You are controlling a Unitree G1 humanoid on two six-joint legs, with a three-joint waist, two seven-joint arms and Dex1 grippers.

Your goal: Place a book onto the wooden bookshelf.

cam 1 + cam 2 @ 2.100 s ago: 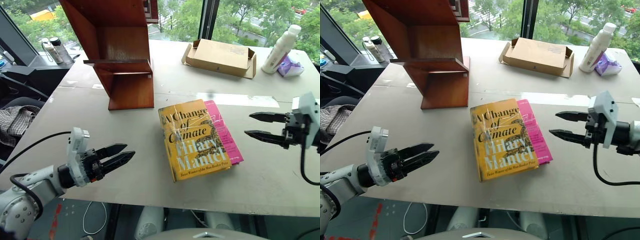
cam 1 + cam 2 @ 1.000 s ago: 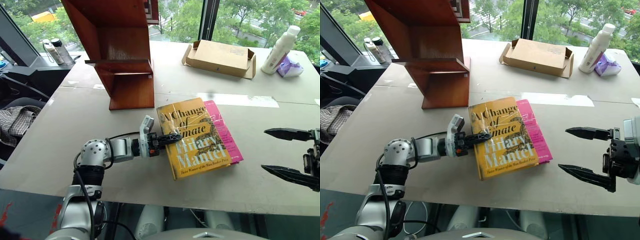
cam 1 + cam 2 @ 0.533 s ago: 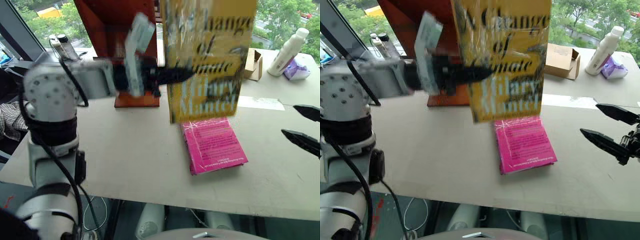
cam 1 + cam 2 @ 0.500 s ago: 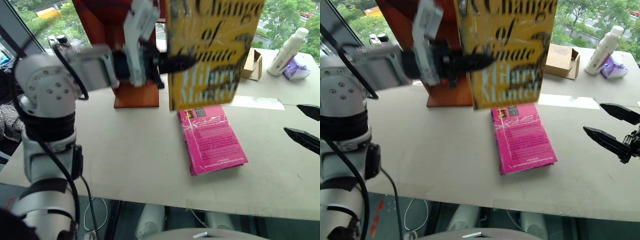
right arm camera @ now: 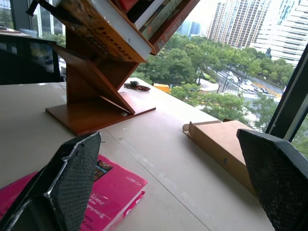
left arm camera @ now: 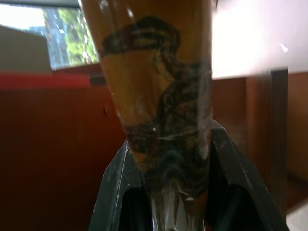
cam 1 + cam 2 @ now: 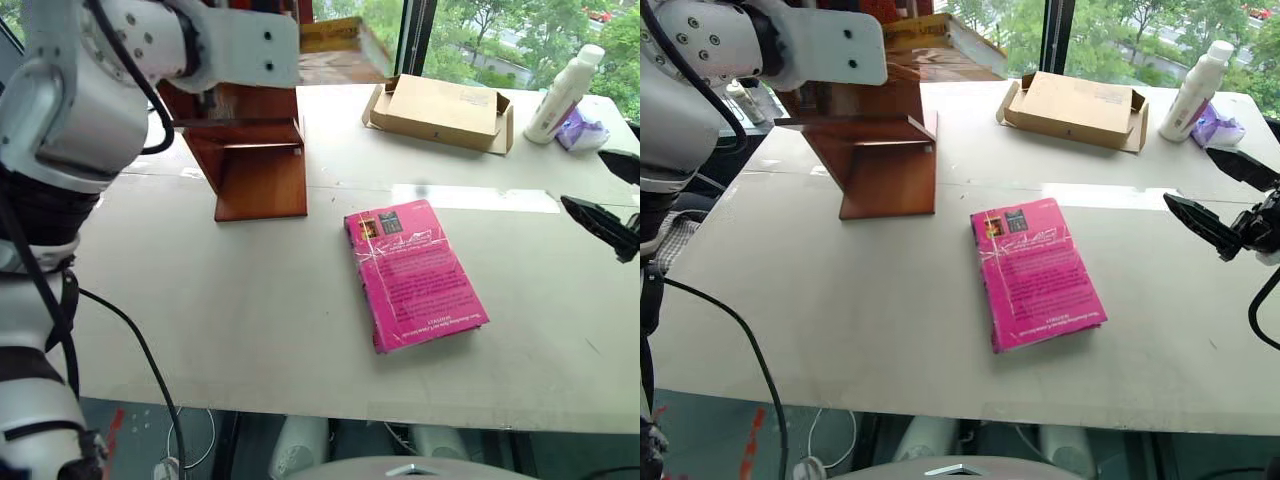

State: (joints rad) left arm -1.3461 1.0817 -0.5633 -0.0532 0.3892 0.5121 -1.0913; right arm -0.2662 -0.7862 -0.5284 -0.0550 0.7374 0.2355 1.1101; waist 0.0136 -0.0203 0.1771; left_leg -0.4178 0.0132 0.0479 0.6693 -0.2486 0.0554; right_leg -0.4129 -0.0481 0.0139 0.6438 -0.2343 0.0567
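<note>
The yellow-gold book (image 7: 342,34) is raised high and lies tilted at an upper board of the wooden bookshelf (image 7: 258,168), its white page edge showing in the right wrist view (image 5: 113,30). My left gripper (image 6: 168,144) is shut on the book, whose glossy patterned cover (image 6: 159,86) stands between the black fingers (image 6: 113,192). In the head views the raised left arm hides those fingers. My right gripper (image 7: 1225,200) hovers open and empty at the table's right side, well away from the shelf.
A magenta-pink book (image 7: 415,272) lies flat mid-table. An open cardboard box (image 7: 440,112) sits at the back, with a white bottle (image 7: 562,80) and a purple wrapper (image 7: 585,130) to its right. Other books (image 5: 159,14) lean in the shelf's upper part.
My left arm has carried the yellow book from above the pink book up and back to the shelf's upper boards. The right gripper has drifted further away and stayed open.
</note>
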